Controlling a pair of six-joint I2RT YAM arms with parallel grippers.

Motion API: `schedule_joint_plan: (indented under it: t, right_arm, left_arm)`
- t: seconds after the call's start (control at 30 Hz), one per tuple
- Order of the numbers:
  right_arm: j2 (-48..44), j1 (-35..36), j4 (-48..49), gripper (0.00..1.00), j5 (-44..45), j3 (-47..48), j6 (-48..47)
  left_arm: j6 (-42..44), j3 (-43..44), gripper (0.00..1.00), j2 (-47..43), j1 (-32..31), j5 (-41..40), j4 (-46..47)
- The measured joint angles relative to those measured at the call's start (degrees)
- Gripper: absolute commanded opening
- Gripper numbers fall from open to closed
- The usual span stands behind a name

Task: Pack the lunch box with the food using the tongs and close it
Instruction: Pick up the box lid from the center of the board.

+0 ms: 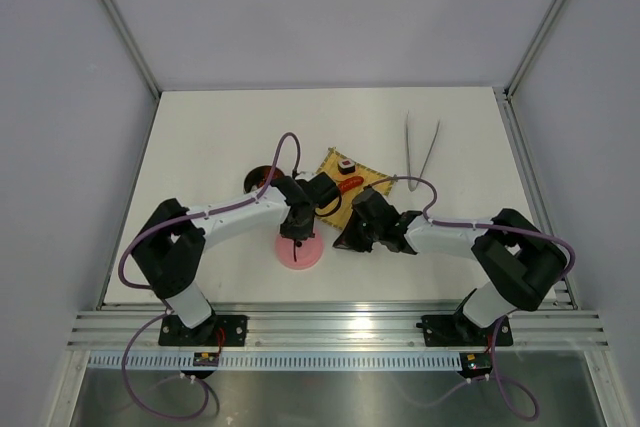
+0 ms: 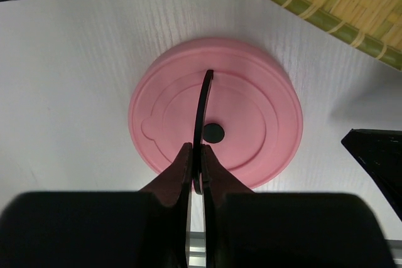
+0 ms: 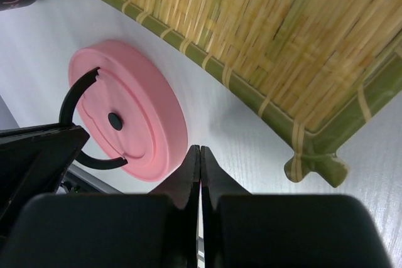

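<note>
The flat pink lid (image 1: 299, 252) lies near the table's front, left of the mat. My left gripper (image 2: 201, 152) hangs over it, shut on the lid's thin black loop handle (image 2: 202, 108). In the right wrist view the loop (image 3: 72, 101) arches up from the lid (image 3: 135, 114). My right gripper (image 3: 200, 150) is shut and empty, just right of the lid's rim. The lunch box (image 1: 260, 178) is partly hidden behind the left arm. A sushi roll (image 1: 346, 164) and a red sausage (image 1: 351, 185) lie on the mat. The tongs (image 1: 420, 150) rest at the back right, far from both grippers.
The square bamboo mat (image 1: 365, 179) sits mid-table, partly under both wrists; its green-bound corner (image 3: 314, 164) is close to my right fingers. The table's near edge rail runs just in front of the lid.
</note>
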Motion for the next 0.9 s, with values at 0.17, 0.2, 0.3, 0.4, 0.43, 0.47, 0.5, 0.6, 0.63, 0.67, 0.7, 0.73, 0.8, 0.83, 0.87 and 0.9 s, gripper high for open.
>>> schedule_joint_plan:
  t: [0.17, 0.2, 0.3, 0.4, 0.43, 0.47, 0.5, 0.6, 0.63, 0.67, 0.7, 0.73, 0.8, 0.83, 0.87, 0.9]
  right_arm:
    - [1.88, 0.31, 0.87, 0.0, 0.15, 0.46, 0.37]
    - [2.84, 0.52, 0.92, 0.0, 0.17, 0.83, 0.42]
    - [5.77, 1.33, 1.53, 0.0, -0.15, 2.25, 0.72]
    - [7.34, 1.84, 1.66, 0.0, -0.22, 3.96, 0.76]
    - [7.67, 1.84, 1.73, 0.0, -0.26, 4.28, 0.79]
    - [7.91, 1.84, 1.86, 0.0, -0.31, 4.48, 0.76]
    - [8.04, 1.84, 2.03, 0.0, -0.35, 4.52, 0.81]
    - [8.13, 1.84, 2.1, 0.0, -0.35, 4.61, 0.83]
    - [8.13, 1.84, 2.1, 0.0, -0.35, 4.61, 0.85]
    - [8.13, 1.84, 2.1, 0.0, -0.35, 4.61, 0.87]
    - [8.13, 1.84, 2.08, 0.0, -0.35, 4.61, 0.9]
    - [8.13, 1.84, 2.08, 0.0, -0.31, 4.61, 0.92]
    - [8.02, 1.84, 2.08, 0.0, -0.15, 4.52, 1.07]
    - [7.69, 1.84, 2.1, 0.0, 0.07, 4.31, 1.27]
    - [7.02, 1.88, 2.08, 0.0, 0.44, 3.69, 1.42]
    - [5.66, 1.92, 1.88, 0.0, 1.09, 2.71, 1.57]
  left_arm:
    - [-0.63, -0.7, 0.0, -0.11, 0.04, 1.2, 1.9]
    - [-0.68, -0.76, 0.0, -0.15, 0.04, 1.31, 2.16]
    - [-1.03, -0.87, 0.0, -0.26, 0.04, 1.97, 3.04]
    - [-1.2, -1.25, 0.0, -0.48, 0.17, 2.27, 3.91]
    - [-1.27, -1.33, 0.0, -0.48, 0.24, 2.27, 3.98]
    - [-1.31, -1.36, 0.0, -0.5, 0.35, 2.38, 4.07]
    - [-1.38, -1.4, 0.0, -0.5, 0.42, 2.47, 4.11]
    - [-1.49, -1.57, 0.0, -0.52, 0.57, 2.99, 4.44]
    - [-1.51, -1.57, 0.0, -0.52, 0.57, 3.15, 4.55]
    - [-1.55, -1.6, 0.0, -0.52, 0.57, 3.28, 4.66]
    - [-1.62, -1.6, 0.0, -0.52, 0.57, 3.37, 4.7]
    - [-1.64, -1.6, 0.0, -0.52, 0.59, 3.41, 4.7]
    - [-1.64, -1.6, 0.0, -0.52, 0.61, 3.5, 4.7]
    - [-1.62, -1.6, 0.0, -0.55, 0.63, 3.58, 4.68]
    - [-1.64, -1.53, 0.0, -0.59, 0.63, 3.96, 4.7]
    - [-1.62, -1.42, 0.0, -0.61, 0.61, 4.31, 4.63]
